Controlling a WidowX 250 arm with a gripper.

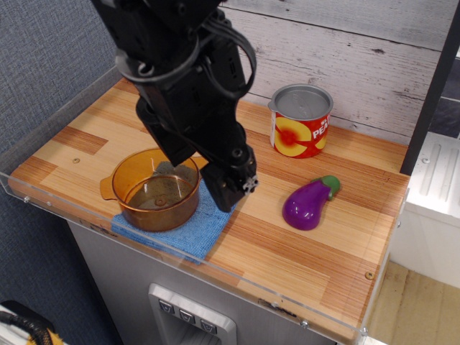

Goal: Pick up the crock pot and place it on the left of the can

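Note:
The amber-orange crock pot [154, 192] stands upright and lidless on a blue cloth [194, 226] at the front left of the wooden counter. The can [302, 122], with a grey top and a red label bearing a yellow circle, stands at the back, right of the middle. My black gripper [203, 178] comes down from above at the pot's far right rim. One finger [172, 159] reaches inside the pot and the other [233, 192] is outside it over the cloth. The jaws stand wide apart, straddling the rim without closing on it.
A purple eggplant [309, 203] lies in front of the can, to the right of the pot. A clear plastic rim [43, 144] lines the counter's front and right edges. A wooden plank wall [359, 50] stands behind.

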